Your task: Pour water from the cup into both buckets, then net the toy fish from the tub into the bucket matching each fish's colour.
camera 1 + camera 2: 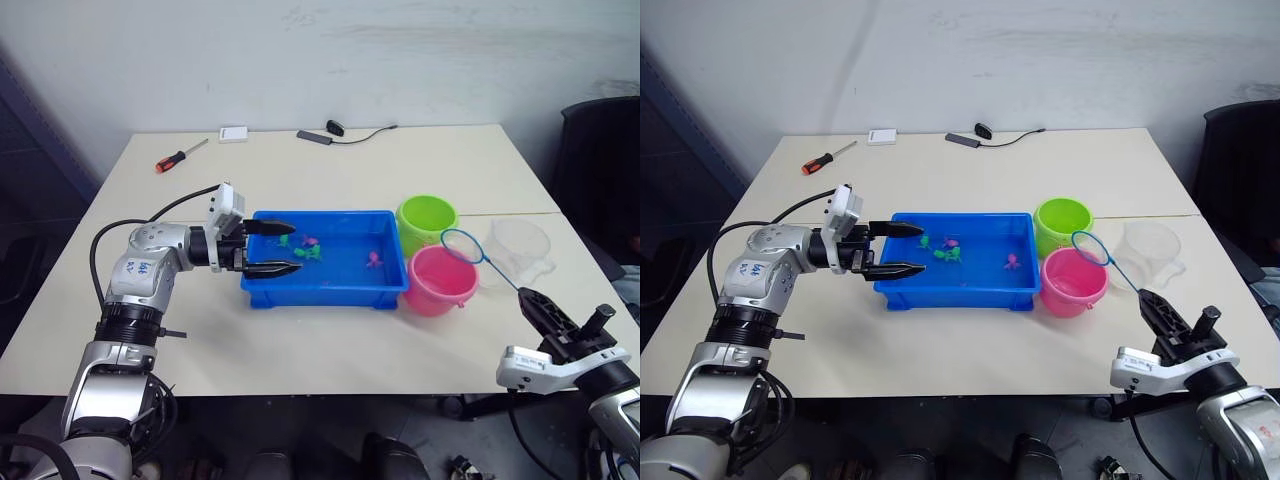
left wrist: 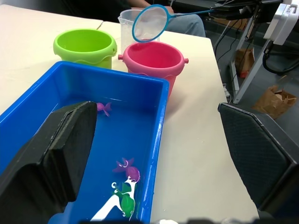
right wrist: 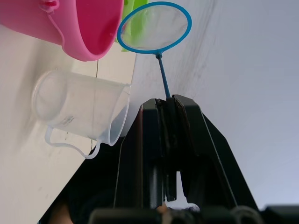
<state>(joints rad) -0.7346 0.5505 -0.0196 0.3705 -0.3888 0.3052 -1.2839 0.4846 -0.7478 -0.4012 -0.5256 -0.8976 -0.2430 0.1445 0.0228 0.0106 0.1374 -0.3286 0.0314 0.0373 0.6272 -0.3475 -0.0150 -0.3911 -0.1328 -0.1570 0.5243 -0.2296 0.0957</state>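
Note:
The blue tub (image 1: pixel 262 290) sits mid-table with several tiny toy fish in it, among them a green one (image 1: pixel 305 253) and a pink one (image 1: pixel 373 259). My left gripper (image 1: pixel 287 248) is open at the tub's left end, one finger (image 2: pixel 56 154) over the inside, the other (image 2: pixel 254 154) over the table in front. At the tub's right end stand the green bucket (image 1: pixel 427 222) and the pink bucket (image 1: pixel 440 282). The clear cup (image 1: pixel 520 250) stands upright beside them. My right gripper (image 1: pixel 535 305) is shut on the net's handle. The net hoop (image 1: pixel 462 245) hangs by the pink bucket's right rim.
At the table's far edge lie an orange-handled screwdriver (image 1: pixel 178 157), a small white box (image 1: pixel 234 134) and a black device with a cable (image 1: pixel 315 136). A black chair (image 1: pixel 600 170) stands at the right. A seam (image 1: pixel 500 213) crosses the table behind the buckets.

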